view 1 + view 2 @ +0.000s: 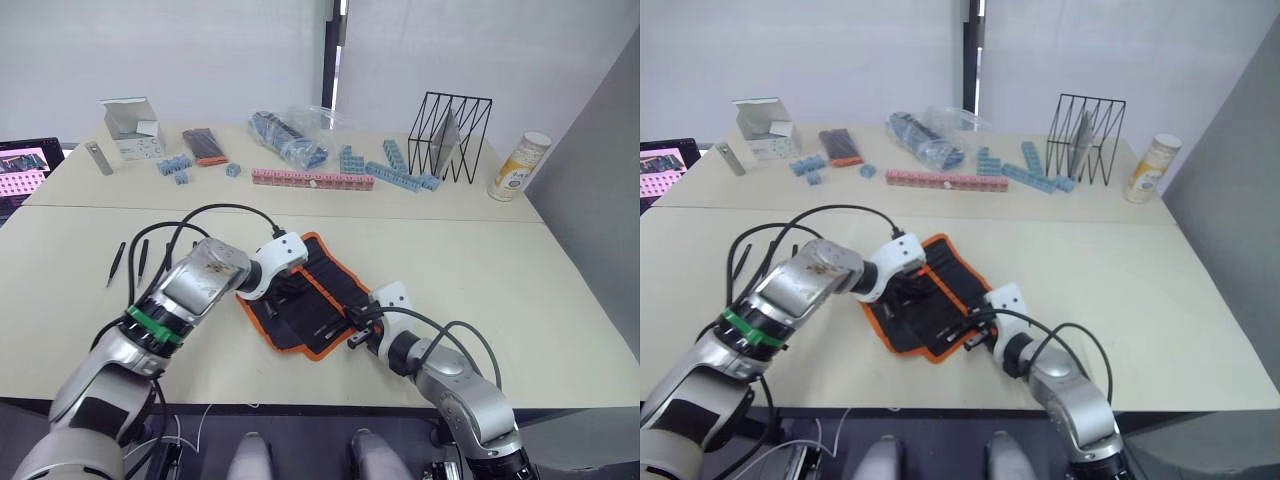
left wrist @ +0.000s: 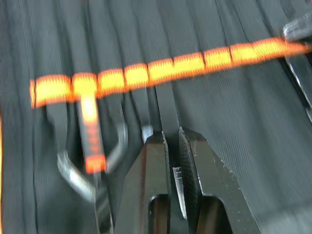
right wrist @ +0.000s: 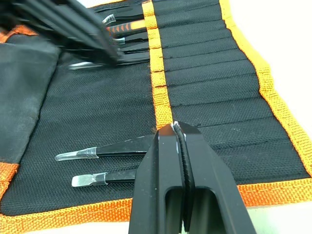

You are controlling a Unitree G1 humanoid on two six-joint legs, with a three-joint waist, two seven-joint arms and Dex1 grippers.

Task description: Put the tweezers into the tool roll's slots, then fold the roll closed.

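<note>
Head view: beige worktop [image 1: 560,290] against a white wall, tool roll [image 1: 322,290] lies open near your edge with left hand [image 1: 283,290] and right hand [image 1: 352,330] both over it, spare tweezers [image 1: 116,262] well off to your left. Left wrist: fingers [image 2: 195,165] pinched together over the slots [image 2: 161,68]. Right wrist: fingers [image 3: 204,170] pressed together with nothing between them, at the orange strip, two seated tweezers [image 3: 105,152] just beside.

Light: bright, even, diffuse | Shadows: soft, faint beneath the arms at frame centre | Blur: left wrist view smeared throughout, orange centre strip [image 2: 161,68] streaked | Focus: right wrist view sharp, upper left softened | Glare: none seen
</note>
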